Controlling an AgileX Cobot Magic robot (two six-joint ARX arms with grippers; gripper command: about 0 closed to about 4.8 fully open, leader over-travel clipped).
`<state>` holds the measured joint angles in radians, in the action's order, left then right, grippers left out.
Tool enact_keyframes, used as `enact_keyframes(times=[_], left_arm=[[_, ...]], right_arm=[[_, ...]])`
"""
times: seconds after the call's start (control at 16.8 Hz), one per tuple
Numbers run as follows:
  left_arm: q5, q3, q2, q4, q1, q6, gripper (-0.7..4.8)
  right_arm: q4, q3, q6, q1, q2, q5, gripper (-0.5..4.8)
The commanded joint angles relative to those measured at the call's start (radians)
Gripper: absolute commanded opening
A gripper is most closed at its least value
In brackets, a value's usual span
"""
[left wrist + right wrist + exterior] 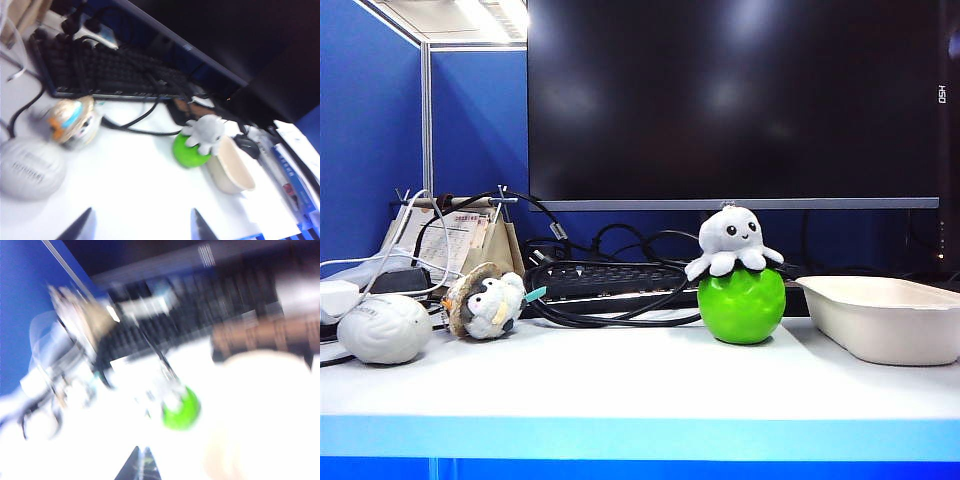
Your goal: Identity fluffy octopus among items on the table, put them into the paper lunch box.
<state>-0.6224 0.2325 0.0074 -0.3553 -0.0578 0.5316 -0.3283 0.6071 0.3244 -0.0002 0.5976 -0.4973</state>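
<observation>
The fluffy octopus (736, 241) sits on a green apple (741, 305), beside the paper lunch box (880, 318). The left gripper (142, 227) hangs spread above the tabletop (620, 375). The right gripper (140, 467) is pressed together, holding nothing.

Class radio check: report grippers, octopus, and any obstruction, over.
Left gripper open, right gripper shut, both above table. Fluffy octopus sits atop green apple, beside paper lunch box. Nothing between.

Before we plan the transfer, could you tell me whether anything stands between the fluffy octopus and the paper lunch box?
Nothing visible does. The fluffy octopus sits on the green apple, and the paper lunch box lies right beside the apple with only bare table between them.
</observation>
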Motion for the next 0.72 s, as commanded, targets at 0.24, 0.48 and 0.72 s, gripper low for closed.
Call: enact_keyframes(times=[0.24,0.48,0.72], left_arm=[[-0.175,0.018,0.001,0.011,0.0,0.0,2.84],[-0.285,0.018,0.001,0.013,0.0,0.004,2.84],[-0.279,0.018,0.001,0.013,0.0,0.004,2.84]], right_arm=[[-0.091,0.071,-0.046,0.002,0.127,-0.15,-0.05],[-0.093,0.071,-0.124,0.086,0.2,-0.164,-0.05],[-0.041,0.071,-0.158,0.237,0.361,-0.054,-0.05]])
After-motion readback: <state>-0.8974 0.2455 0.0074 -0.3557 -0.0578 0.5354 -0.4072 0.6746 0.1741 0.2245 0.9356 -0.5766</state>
